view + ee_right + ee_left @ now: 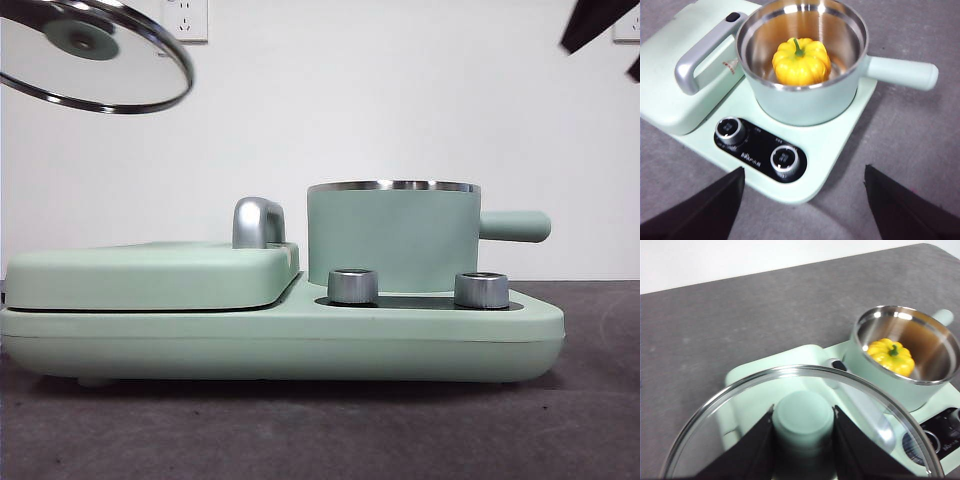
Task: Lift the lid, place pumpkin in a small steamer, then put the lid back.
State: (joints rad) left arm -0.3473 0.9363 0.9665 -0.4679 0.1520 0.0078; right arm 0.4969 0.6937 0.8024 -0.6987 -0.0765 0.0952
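The small steamer (392, 238) stands uncovered on the right of the wide mint-green base (280, 340), its side handle (515, 226) pointing right. The pumpkin (801, 61) lies inside the pot; it also shows in the left wrist view (891, 356). My left gripper (802, 440) is shut on the mint-green knob of the glass lid (795, 425) and holds it tilted high up, at the top left of the front view (95, 55), up and to the left of the pot. My right gripper (802, 200) is open and empty, high up at the top right of the front view, out past the base's right end.
The base carries a flat mint-green rectangular cover (150, 275) with a silver handle (258, 222) on its left half, and two silver knobs (352, 286) in front of the pot. Black arm tips (600, 25) show at the top right corner. A wall socket (185, 18) is behind.
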